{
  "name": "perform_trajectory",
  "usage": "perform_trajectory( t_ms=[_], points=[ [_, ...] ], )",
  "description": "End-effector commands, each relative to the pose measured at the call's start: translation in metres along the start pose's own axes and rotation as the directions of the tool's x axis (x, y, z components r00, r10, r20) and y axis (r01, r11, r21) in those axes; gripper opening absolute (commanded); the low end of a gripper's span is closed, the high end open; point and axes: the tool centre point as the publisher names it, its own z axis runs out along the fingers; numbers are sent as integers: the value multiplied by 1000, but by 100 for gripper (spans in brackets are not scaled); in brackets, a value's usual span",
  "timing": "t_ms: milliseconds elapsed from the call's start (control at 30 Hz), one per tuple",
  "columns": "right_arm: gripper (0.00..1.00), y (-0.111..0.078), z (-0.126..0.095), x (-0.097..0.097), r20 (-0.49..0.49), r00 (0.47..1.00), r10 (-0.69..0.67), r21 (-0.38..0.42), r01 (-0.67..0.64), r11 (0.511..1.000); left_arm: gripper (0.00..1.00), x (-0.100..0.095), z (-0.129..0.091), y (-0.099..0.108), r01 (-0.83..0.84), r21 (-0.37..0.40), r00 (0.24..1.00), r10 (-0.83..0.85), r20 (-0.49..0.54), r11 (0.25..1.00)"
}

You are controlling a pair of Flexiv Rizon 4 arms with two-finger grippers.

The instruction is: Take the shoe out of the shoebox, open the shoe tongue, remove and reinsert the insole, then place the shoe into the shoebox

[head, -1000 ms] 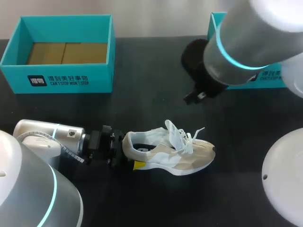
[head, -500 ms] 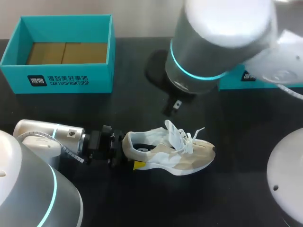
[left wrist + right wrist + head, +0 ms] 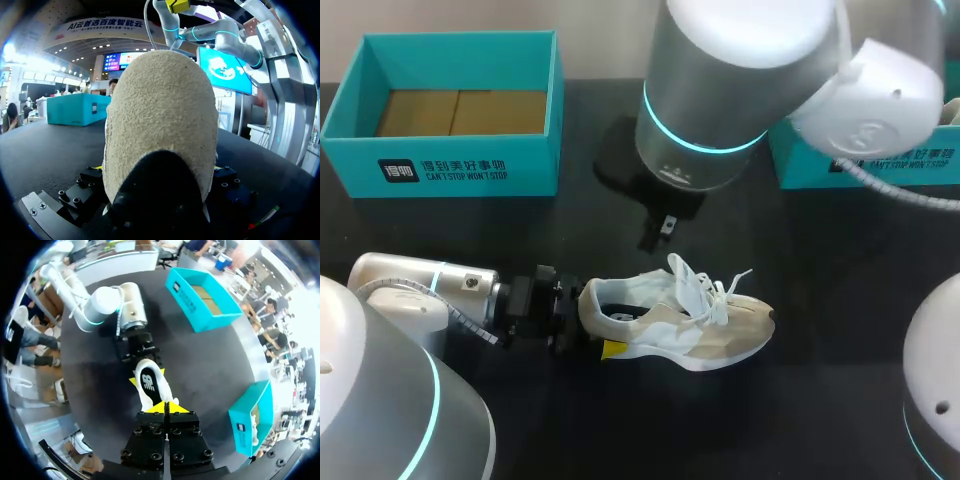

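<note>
At the far left rear, an open teal shoebox (image 3: pixel 460 170) is sitting on the black table (image 3: pixel 820 400), with a brown cardboard liner (image 3: pixel 460 112) showing inside it. In front of it, my left arm is coming in low from the left, and the left gripper (image 3: pixel 590 328) is pinching the heel of the shoe (image 3: pixel 680 325) from both sides. One yellow tip is showing just under the heel in the head view, and the right wrist view is showing yellow on both flanks of it. In the left wrist view the beige heel (image 3: pixel 160 115) is filling the space between the fingers. The shoe, beige and white, is sitting in the middle of the table, well apart from both boxes, heel to the left and toe to the right. Its white laces (image 3: pixel 705 285) are splaying loosely over the tongue, and the dark insole (image 3: pixel 149 381) is lying inside the opening. Just behind and above the shoe, the right gripper (image 3: pixel 658 228) is hanging from my right arm with its yellow tips pressed together on nothing (image 3: pixel 166 407), clear of the shoe. At the right rear, a second teal box (image 3: pixel 865 165) is standing.
</note>
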Motion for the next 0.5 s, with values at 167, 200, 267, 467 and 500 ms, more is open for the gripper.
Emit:
perform_trajectory(
  t_ms=[167, 200, 267, 467, 500],
  points=[
    [0, 17, 39, 10, -130, 967, -219, -97, 207, 973, 0, 1, 0, 0, 0, -1, 1000, 0, 2, 1000],
    [0, 17, 39, 10, -130, 967, -219, -97, 207, 973, 0, 1, 0, 0, 0, -1, 1000, 0, 2, 1000],
    [0, 17, 39, 10, -130, 967, -219, -97, 207, 973, 0, 1, 0, 0, 0, -1, 1000, 0, 2, 1000],
    [0, 17, 39, 10, -130, 967, -219, -97, 207, 973, 0, 1, 0, 0, 0, -1, 1000, 0, 2, 1000],
    [0, 17, 39, 10, -130, 967, -219, -97, 207, 973, 0, 1, 0, 0, 0, -1, 1000, 0, 2, 1000]
  ],
)
